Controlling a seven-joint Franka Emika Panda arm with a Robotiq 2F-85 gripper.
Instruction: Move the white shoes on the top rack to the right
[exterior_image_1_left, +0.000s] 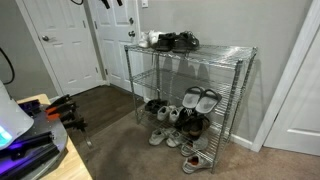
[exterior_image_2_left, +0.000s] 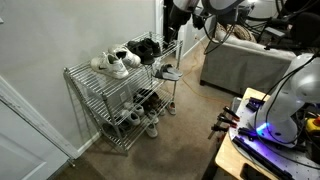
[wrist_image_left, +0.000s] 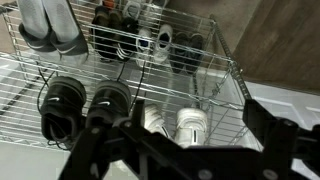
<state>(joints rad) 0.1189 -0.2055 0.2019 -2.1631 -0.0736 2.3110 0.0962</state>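
Your hand (wrist_image_left: 185, 150) is hovering over the top rack (wrist_image_left: 15, 110), and its jaws are standing wide apart with nothing between them, so it is gripping nothing. In the wrist view the two dark jaws are reaching in from the bottom edge, and the white shoes (wrist_image_left: 176, 122) are showing in the gap between them, lower down on the wire grid and not touching the hand.

The white shoes (exterior_image_1_left: 146, 40) are sitting side by side at one end of the top rack (exterior_image_1_left: 228, 50), the end nearer the white door (exterior_image_1_left: 65, 45). In an exterior view they (exterior_image_2_left: 110, 63) are lying close to the rack's end rim (exterior_image_2_left: 78, 76). A pair of black shoes (exterior_image_1_left: 180, 42) is resting just beside them, toward the middle of the same shelf, and the far end of the top rack is lying bare. In the wrist view the black shoes (wrist_image_left: 85, 105) are sitting to the side of the white pair, openings up.

Below, the lower shelves (exterior_image_1_left: 150, 75) are carrying more footwear, among it pale sandals (exterior_image_1_left: 201, 98).
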